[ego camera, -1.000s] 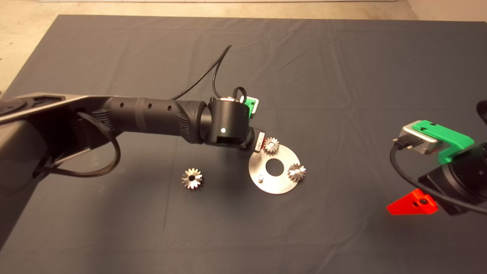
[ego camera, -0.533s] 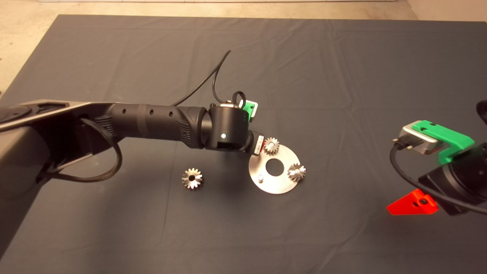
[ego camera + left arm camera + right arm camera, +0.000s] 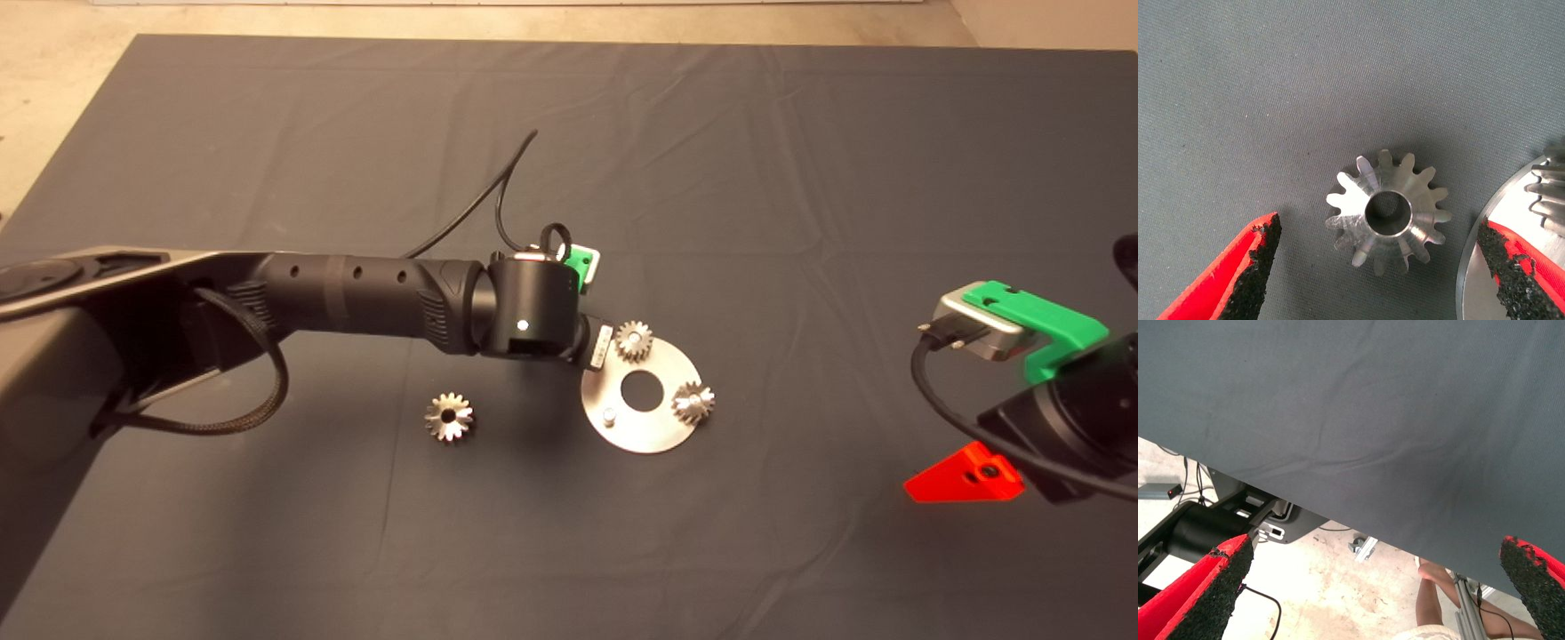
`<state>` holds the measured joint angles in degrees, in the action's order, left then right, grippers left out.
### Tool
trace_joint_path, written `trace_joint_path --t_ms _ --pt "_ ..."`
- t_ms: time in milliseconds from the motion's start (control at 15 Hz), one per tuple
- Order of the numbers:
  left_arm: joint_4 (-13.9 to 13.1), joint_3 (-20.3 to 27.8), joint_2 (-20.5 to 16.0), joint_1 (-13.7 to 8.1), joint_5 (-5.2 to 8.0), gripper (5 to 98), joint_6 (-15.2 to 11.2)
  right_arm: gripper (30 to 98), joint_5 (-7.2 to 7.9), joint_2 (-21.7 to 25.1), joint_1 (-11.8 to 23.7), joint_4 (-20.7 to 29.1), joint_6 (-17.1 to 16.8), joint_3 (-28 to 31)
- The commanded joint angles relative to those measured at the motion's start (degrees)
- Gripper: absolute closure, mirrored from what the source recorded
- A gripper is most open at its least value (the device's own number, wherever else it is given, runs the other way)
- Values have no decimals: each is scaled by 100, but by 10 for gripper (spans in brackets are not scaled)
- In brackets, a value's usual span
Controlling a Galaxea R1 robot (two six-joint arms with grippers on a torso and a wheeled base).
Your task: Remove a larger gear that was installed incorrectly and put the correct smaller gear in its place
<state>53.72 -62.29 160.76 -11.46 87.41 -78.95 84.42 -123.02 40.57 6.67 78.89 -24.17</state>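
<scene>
Four gears are seen on the dark mat (image 3: 800,178). Two of them are larger gears with long pointed teeth. One larger gear (image 3: 449,417) lies flat on the mat by itself, to the left of a round metal plate (image 3: 653,427). The other larger gear (image 3: 693,402) sits on the right side of the plate. One smaller gear (image 3: 634,340) with short teeth sits on the far edge of the plate. One small bare pin (image 3: 610,415) is seen on the plate's near left part, and one big round hole (image 3: 640,391) is in the middle.

The left gripper (image 3: 1381,267) is held low over the mat, beside the plate's left edge. Its two fingers (image 3: 1248,267) are spread wide apart, and nothing is held between them. In its wrist view, a fourth gear (image 3: 1388,212) is seen between the fingers, not touched by them.

The right gripper (image 3: 1371,587) is parked at the right edge of the mat. Its fingers are also spread wide, with nothing between them. A person's leg (image 3: 1441,600) is seen past the mat.
</scene>
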Motion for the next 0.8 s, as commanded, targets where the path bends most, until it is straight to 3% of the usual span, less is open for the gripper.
trace_joint_path --t_ms 0,267,533,733 --pt "95 -27 -22 -6 760 286 46 306 -13 -8 92 142 -14 20" --pt "112 -95 -13 -6 672 337 46 306 -13 -8 92 151 -14 20" --pt "112 -101 -13 -23 484 386 46 306 -13 -8 92 151 -14 20" --pt "112 -124 -22 -32 222 434 46 306 -13 -8 92 151 -14 20"
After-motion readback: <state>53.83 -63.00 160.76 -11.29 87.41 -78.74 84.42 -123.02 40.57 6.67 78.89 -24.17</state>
